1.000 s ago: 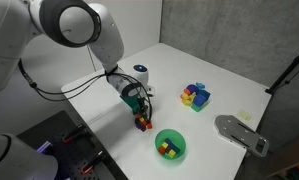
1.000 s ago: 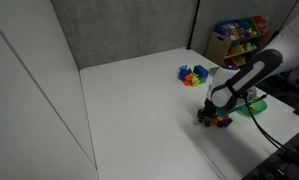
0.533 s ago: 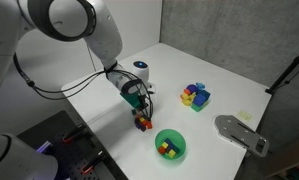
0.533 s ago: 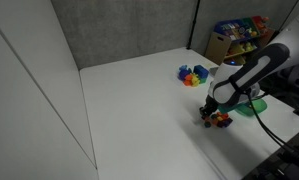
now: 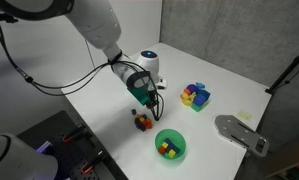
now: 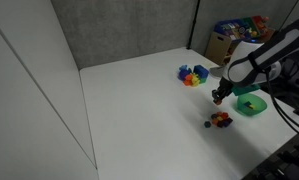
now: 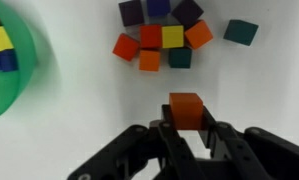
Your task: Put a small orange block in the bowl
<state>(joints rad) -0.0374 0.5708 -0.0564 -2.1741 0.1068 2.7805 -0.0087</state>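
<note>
In the wrist view my gripper (image 7: 186,118) is shut on a small orange block (image 7: 185,106), pinched between the two fingers and lifted off the table. In both exterior views the gripper (image 5: 149,99) (image 6: 219,97) hangs above the white table, raised over the small cluster of blocks (image 5: 142,121) (image 6: 221,119). The green bowl (image 5: 170,145) (image 6: 251,104) sits near the table's edge with a few coloured blocks inside; its rim (image 7: 27,70) shows at the left of the wrist view. The cluster (image 7: 161,38) lies beyond the held block.
A second pile of coloured blocks (image 5: 196,96) (image 6: 193,75) lies further back on the table. A grey flat object (image 5: 239,132) rests at the table's edge past the bowl. A lone dark teal block (image 7: 241,32) sits apart from the cluster.
The gripper closed on the orange block at the cluster, then rose with it and shifted away from the cluster. The cluster stays on the table.
</note>
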